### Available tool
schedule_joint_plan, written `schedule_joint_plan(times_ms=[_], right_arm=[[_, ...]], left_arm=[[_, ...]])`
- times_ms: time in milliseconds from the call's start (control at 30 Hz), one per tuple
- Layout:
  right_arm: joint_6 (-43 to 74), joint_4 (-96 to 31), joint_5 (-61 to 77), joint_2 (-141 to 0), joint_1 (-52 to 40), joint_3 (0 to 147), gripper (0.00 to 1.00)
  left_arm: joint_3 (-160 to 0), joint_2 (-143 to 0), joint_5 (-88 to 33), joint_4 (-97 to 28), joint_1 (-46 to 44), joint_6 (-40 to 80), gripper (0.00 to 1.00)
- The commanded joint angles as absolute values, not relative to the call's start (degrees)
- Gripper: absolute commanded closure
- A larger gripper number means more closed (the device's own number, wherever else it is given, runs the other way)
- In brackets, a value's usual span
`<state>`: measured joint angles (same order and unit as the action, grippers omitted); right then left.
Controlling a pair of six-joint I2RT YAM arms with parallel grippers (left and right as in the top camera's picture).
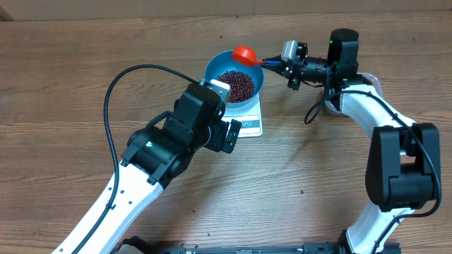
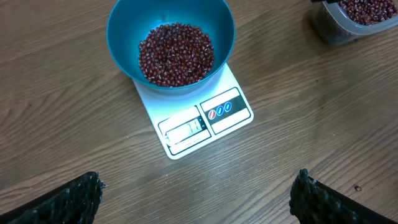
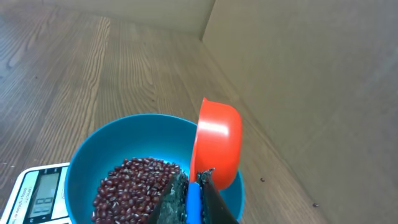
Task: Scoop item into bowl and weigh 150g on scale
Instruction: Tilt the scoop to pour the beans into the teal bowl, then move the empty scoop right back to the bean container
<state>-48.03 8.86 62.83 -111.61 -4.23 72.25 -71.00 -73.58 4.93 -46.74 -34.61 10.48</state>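
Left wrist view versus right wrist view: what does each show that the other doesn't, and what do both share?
Only the left wrist: the clear rounded plastic container, the blue-outlined buttons and the open left gripper. Only the right wrist: the orange-red plastic measuring scoop, tipped over the bowl's rim, its blue handle pinched in the shut right gripper. Both: the round sky-blue plastic bowl of small dark red beans on the flat white rectangular scale, on the wooden table.

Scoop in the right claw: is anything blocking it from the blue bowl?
Nothing visible does. The right claw holds the orange scoop tipped on its side right at the rim of the bowl, and beans already lie inside.
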Motion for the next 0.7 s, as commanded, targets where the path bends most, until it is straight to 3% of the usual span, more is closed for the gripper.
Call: schedule_joint_plan(times_ms=[0,167,433,667], right_arm=[[-47.8,8.4,65.3,-111.5,-4.6,72.4,0.96],[-37.0,12.1,66.7,-111.4,-4.6,72.4,0.96],[2.6,23.3,66.7,-109.7,-4.5,72.4,0.96],[15.0,23.2,65.8,-106.7,-4.5,72.4,0.96]], left_arm=[[-71.1,-73.9,4.4,-46.5,-34.5,10.3,0.0],[-71.1,-73.9,4.4,-46.5,-34.5,10.3,0.01],[-71.1,-73.9,4.4,-46.5,-34.5,10.3,0.01],[-71.1,-73.9,4.4,-46.5,-34.5,10.3,0.01]])
